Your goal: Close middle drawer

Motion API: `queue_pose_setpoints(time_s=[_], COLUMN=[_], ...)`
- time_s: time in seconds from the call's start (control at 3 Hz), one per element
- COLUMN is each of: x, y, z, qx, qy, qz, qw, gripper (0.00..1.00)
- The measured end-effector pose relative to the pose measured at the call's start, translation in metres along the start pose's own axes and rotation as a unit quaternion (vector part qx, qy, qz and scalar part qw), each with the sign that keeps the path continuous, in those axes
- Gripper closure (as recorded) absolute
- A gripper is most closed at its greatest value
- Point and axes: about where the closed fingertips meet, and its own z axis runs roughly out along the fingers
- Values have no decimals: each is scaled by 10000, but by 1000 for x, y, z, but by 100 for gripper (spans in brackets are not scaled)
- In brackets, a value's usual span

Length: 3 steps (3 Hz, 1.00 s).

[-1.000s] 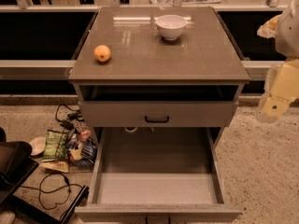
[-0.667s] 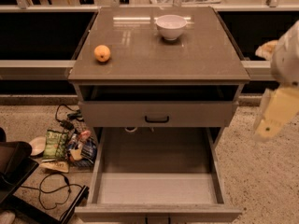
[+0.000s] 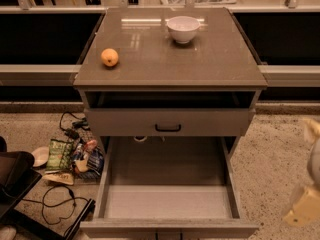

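The middle drawer (image 3: 170,201) is pulled far out of the grey cabinet. Its long plain grey interior is bare, and its low front panel (image 3: 170,228) lies at the bottom edge of the view. Above it, the top drawer (image 3: 168,121) with a small black loop handle (image 3: 168,128) stands slightly out, with a dark gap under the cabinet top. My gripper (image 3: 304,213) is a blurred beige shape at the lower right edge. It hangs to the right of the open drawer's front corner and does not touch it.
An orange (image 3: 109,57) and a white bowl (image 3: 183,29) sit on the cabinet top (image 3: 170,64). Snack bags (image 3: 75,156), a white plate (image 3: 40,155) and black cables (image 3: 60,199) lie on the floor to the left. A dark object (image 3: 15,179) is at the left edge.
My gripper has moved down along the right edge, from level with the top drawer to level with the open drawer's front. The drawers, orange and bowl have not moved.
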Motion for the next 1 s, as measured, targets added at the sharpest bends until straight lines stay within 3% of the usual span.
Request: queue_pose_setpoints(time_s=[0.67,1.0], x=[77,77], y=[88,88], z=[121,121], qx=[-412,-412], qy=[398,398], qz=[452,452], qw=[9973,9973], gripper=[0,0])
